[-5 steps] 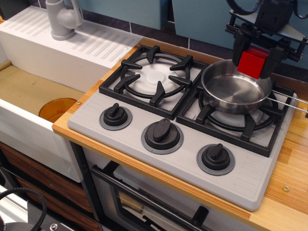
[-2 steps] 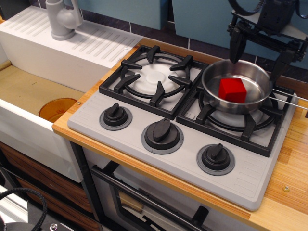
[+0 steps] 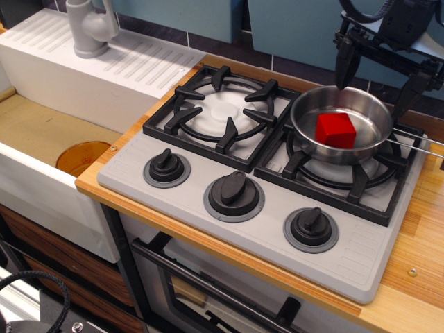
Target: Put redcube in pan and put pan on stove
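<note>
The redcube (image 3: 336, 130) is a bright red plain block with smooth matte faces and crisp edges; it lies inside the pan (image 3: 340, 123), near the centre of the pan floor, in the upper right of the frame. The pan is round, shallow, of polished stainless steel with a mirror-like inner wall, and carries a long thin wire handle running off toward the right edge of the frame. The pan sits on the black grate of the right burner of the stove (image 3: 267, 182), a light grey moulded cooktop with two black cast-look grates, white burner discs beneath them and three black knobs on grey collars along its front edge. The left burner (image 3: 223, 111) carries nothing. The stove rests on a wooden counter (image 3: 416, 277) with a light, striped grain. In the upper left stands a white sink unit (image 3: 104, 73) with a ribbed drainboard and a grey faucet (image 3: 89, 28); below it the basin shows an orange see-through bowl (image 3: 83, 157). An oven door with a dark handle (image 3: 215, 295) is visible at the lower centre. Behind the counter runs a teal wall panel over a dark tiled strip. The gripper (image 3: 378, 80) is black and hangs above the far rim of the pan at the upper right; its fingers are spread wide, one at the left over the pan's rear rim, the other at the right near the handle root. It holds nothing and is clear of the redcube; whether a fingertip touches the pan rim cannot be told.
</note>
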